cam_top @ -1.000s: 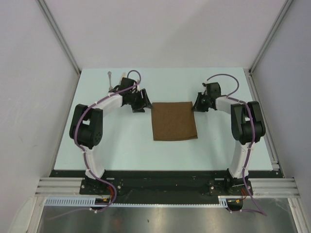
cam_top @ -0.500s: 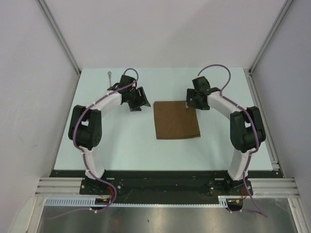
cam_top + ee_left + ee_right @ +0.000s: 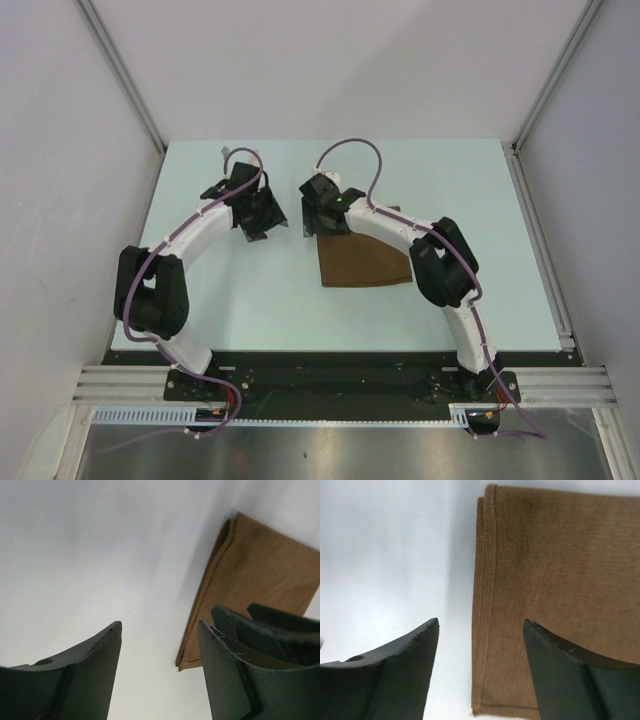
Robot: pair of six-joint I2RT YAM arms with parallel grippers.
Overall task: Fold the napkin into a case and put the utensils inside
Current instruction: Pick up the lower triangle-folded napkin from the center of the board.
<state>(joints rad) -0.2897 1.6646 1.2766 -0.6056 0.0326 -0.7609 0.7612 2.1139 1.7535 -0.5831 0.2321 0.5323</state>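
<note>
Within the last second the right arm has been swung from the 3 o'clock side of the napkin (image 3: 365, 258) across to its 9 o'clock edge. The right fingers (image 3: 580, 680), nearly closed a second ago, have been opened wide, and nothing is held between them. In the wrist view they are spread either side of the doubled, stitched hem. The napkin lies folded flat at the middle of the tabletop (image 3: 460, 180), much where it was, and has not yet been narrowed into a case. A further fold from the 9 o'clock edge appears to be in preparation.

The left fingers (image 3: 75, 680) are also spread wide and empty, over bare tabletop just at 9 o'clock of the cloth.

The napkin's 10 o'clock corner is covered by the right arm in the overhead view. Whether either finger touches the cloth cannot be told. Of the utensils (image 3: 222, 149), only a grey sliver and a beige one beside it can be made out at the tabletop's 10 o'clock, beyond the left arm.
</note>
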